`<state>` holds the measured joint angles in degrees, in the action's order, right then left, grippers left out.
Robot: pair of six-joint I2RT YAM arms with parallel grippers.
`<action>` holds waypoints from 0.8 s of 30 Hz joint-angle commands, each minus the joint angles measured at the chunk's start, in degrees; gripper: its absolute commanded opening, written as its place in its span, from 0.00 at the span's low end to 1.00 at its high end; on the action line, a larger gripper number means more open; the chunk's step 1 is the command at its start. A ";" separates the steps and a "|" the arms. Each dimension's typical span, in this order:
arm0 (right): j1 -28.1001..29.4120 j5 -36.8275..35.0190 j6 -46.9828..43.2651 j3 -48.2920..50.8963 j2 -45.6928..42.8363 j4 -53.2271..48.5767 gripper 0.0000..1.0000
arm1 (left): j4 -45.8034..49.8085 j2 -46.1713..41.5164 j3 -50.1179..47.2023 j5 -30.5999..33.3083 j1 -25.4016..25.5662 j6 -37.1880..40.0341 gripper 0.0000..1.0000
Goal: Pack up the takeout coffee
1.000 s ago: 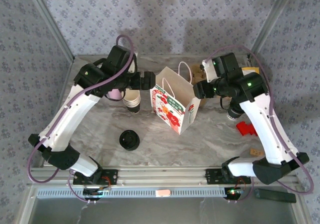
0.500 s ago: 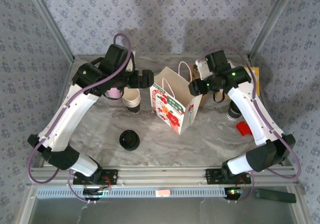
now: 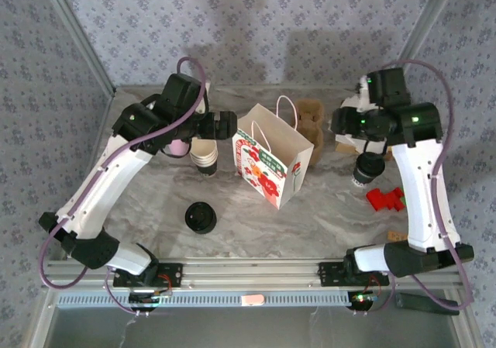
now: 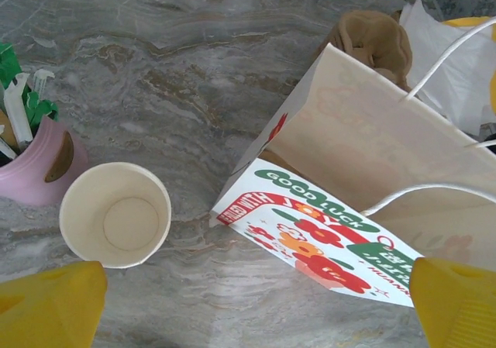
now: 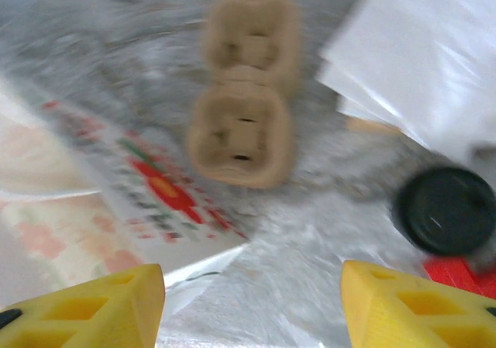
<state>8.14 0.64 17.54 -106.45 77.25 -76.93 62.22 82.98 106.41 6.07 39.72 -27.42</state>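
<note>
Paper bag (image 4: 356,139) printed with "GOOD LUCK" in white on a green banner and "FILLED WITH" on a red strip; its smaller lettering is too small to read

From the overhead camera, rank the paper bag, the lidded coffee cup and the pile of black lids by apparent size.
1. paper bag, largest by far.
2. lidded coffee cup and pile of black lids: about alike, not ranked.

Right wrist view: blur smears the lid of the takeout coffee (image 5: 448,211) and the cup carrier (image 5: 240,131). Left wrist view: frame edges crop the paper bag (image 4: 364,154) and pink holder (image 4: 23,181).
</note>
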 commanded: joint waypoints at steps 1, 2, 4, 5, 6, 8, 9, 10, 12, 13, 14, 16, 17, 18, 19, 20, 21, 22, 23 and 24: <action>-7.35 -3.80 11.08 0.14 1.32 -9.17 0.65 | -4.06 -1.95 -2.04 1.71 -0.45 2.28 1.00; -9.28 -3.41 13.47 1.04 1.17 -8.64 0.66 | -4.60 -2.07 -2.65 1.73 -0.48 2.37 1.00; -11.92 -6.52 21.15 2.32 0.77 -7.93 0.66 | -5.69 -2.36 -4.04 2.01 -0.41 2.54 1.00; -13.34 -7.61 25.60 2.76 0.82 -8.19 0.65 | -6.57 -2.72 -4.92 2.13 -0.28 2.69 1.00; -14.67 -6.75 28.50 3.24 1.01 -7.80 0.67 | -7.42 -3.07 -5.74 2.17 -0.27 3.08 1.00; -16.42 -6.39 35.01 4.11 1.85 -7.33 0.68 | -9.32 -3.76 -7.33 2.10 -0.11 4.48 1.00; -16.79 -6.36 37.17 4.56 2.52 -7.12 0.69 | -10.40 -4.05 -8.00 1.60 0.12 5.85 1.00; -17.04 -6.80 39.71 4.96 3.28 -7.26 0.72 | -11.68 -4.37 -8.76 0.99 0.46 7.64 1.00; -17.29 -7.59 44.24 6.31 4.57 -7.08 0.77 | -14.26 -5.09 -10.27 -1.40 1.27 12.01 1.00; -17.64 -7.25 46.29 7.79 5.00 -6.18 0.77 | -15.80 -5.56 -11.16 -2.25 2.29 14.60 1.00; -17.71 -7.19 48.58 9.47 5.26 -5.10 0.77 | -17.44 -6.26 -12.15 -2.86 3.57 17.79 1.00; -17.99 -6.34 51.74 12.47 5.93 -2.87 0.78 | -20.69 -7.68 -14.18 -3.07 6.57 23.98 1.00; -18.07 -5.75 52.83 13.75 6.59 -1.63 0.78 | -21.98 -8.23 -15.05 -3.94 8.07 27.11 1.00; -18.22 -5.26 53.16 14.34 7.44 -1.23 0.79 | -22.71 -8.54 -15.49 -5.28 9.21 29.71 1.00; -18.33 -5.26 53.67 14.43 8.77 -1.37 0.80 | -23.01 -8.67 -15.75 -6.96 10.47 32.57 1.00; -18.42 -5.42 53.87 14.43 10.02 -1.41 0.80 | -22.95 -8.57 -15.71 -8.56 11.77 35.24 1.00; -18.61 -5.52 54.08 14.43 11.06 -1.44 0.81 | -22.64 -8.40 -15.61 -10.64 12.70 37.20 1.00; -18.76 -5.74 54.38 14.52 12.09 -1.47 0.82 | -22.13 -8.27 -15.58 -13.68 13.58 39.36 1.00; -18.93 -5.81 54.61 14.75 12.98 -1.20 0.82 | -21.83 -8.42 -15.80 -16.85 14.63 41.22 1.00; -19.02 -5.66 54.85 14.95 13.79 -1.13 0.83 | -21.98 -8.60 -16.44 -19.40 15.44 42.98 1.00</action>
<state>-10.20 -4.73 68.42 -92.16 89.34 -77.84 42.44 75.70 90.48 -4.16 53.49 5.52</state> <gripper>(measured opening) 0.826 0.997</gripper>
